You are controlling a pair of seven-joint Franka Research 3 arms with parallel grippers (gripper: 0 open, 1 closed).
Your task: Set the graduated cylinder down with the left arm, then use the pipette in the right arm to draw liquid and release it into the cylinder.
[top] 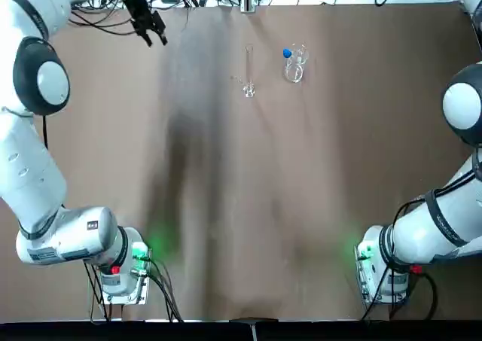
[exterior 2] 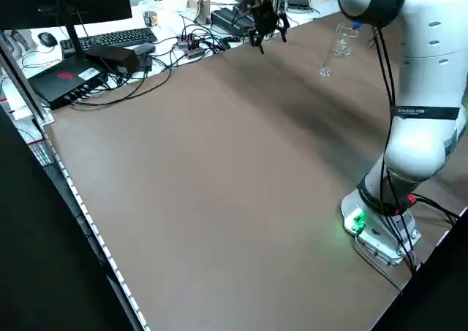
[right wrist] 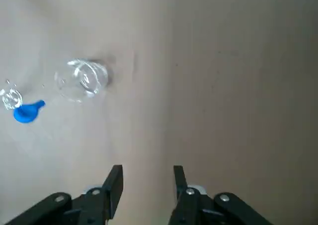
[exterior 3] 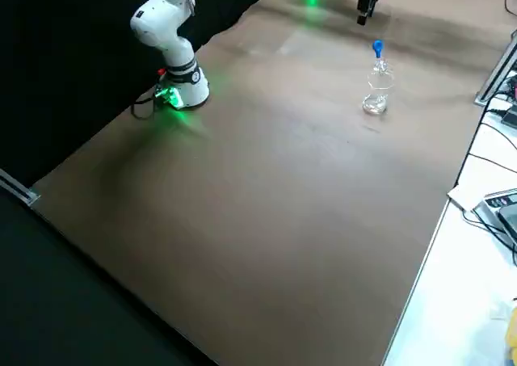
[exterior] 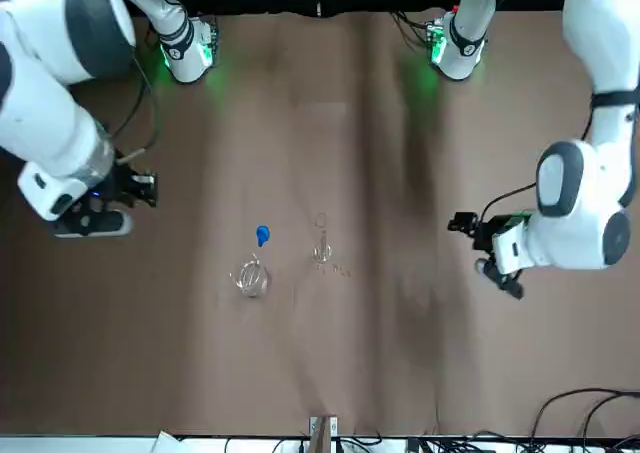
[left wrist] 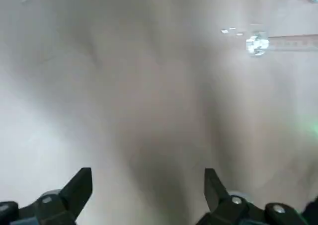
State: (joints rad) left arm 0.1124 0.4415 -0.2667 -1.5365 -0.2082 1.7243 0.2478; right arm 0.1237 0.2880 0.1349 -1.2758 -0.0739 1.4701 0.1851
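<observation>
Left end effector (left wrist: pixel 148 173), right end effector (right wrist: pixel 149 169): 2 spread over table (top: pixel 301 205) | 1 cylinder (top: pixel 249 89) | 1 beaker (top: pixel 294 70) | 1 pipette (top: pixel 287 53)

Left arm (top: pixel 34 160): extended from its base forward along the robot's left side of the table, elbow bent. Left gripper (top: pixel 154 36): above the far left part of the table, two fingers apart, nothing between them. Right arm (exterior: pixel 60 113): extended forward along the robot's right side, wrist angled inward. Right gripper (right wrist: pixel 148 168): pointed down over the table, on the robot's right, fingers parted, nothing between them. The two grippers are well apart from each other, one on each side.
</observation>
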